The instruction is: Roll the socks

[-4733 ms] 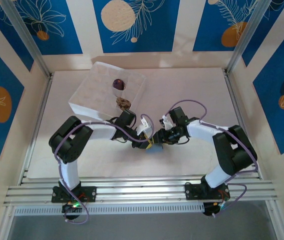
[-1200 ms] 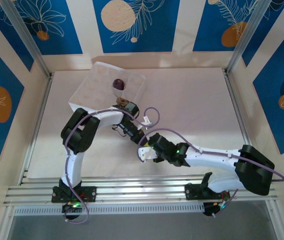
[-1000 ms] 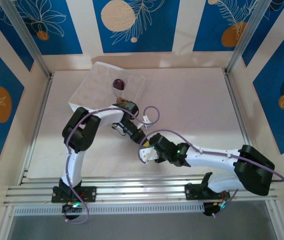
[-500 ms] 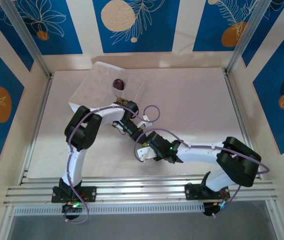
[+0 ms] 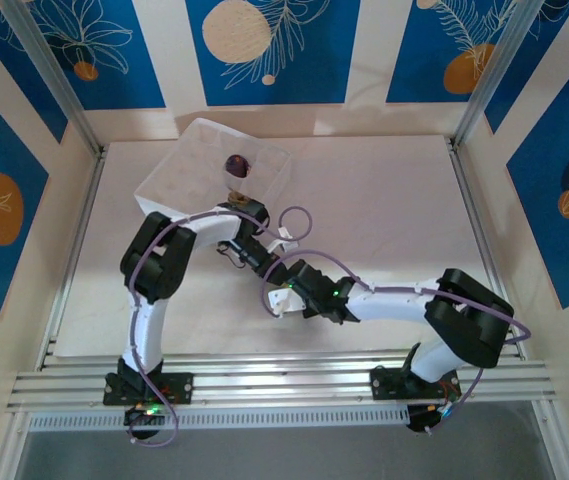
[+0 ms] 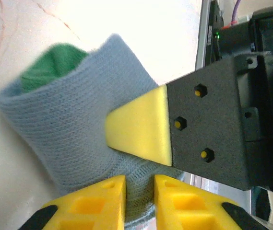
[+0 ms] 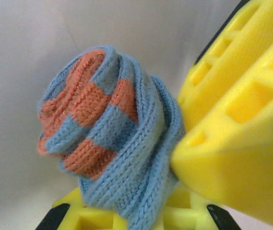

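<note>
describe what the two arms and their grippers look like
The left arm and right arm are white links with black joints and looped purple cables. The left gripper and right gripper have yellow fingers with hollow cells.

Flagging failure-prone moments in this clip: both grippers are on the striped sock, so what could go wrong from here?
The left gripper and right gripper both pinch the blue-grey sock; pulling apart could unroll it. Their yellow fingers crowd together on it, so a small move might make them collide.
</note>
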Action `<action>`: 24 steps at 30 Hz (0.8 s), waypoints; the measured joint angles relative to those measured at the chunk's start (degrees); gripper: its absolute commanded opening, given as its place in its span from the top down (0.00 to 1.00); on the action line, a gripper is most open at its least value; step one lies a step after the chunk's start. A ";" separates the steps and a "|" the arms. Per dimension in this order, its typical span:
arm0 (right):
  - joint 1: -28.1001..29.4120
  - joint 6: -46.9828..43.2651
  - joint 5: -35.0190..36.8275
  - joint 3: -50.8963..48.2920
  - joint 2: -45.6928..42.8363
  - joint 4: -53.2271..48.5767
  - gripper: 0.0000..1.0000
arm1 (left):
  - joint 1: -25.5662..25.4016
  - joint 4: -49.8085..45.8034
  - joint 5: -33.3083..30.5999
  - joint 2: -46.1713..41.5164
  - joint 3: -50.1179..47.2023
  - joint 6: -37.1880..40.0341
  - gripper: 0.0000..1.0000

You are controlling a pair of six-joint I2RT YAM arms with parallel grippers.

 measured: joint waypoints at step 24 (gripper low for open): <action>-23.67 43.76 -39.10 8.55 -21.35 -15.23 1.00 | 7.39 61.94 -10.38 -45.24 -37.79 -23.43 0.56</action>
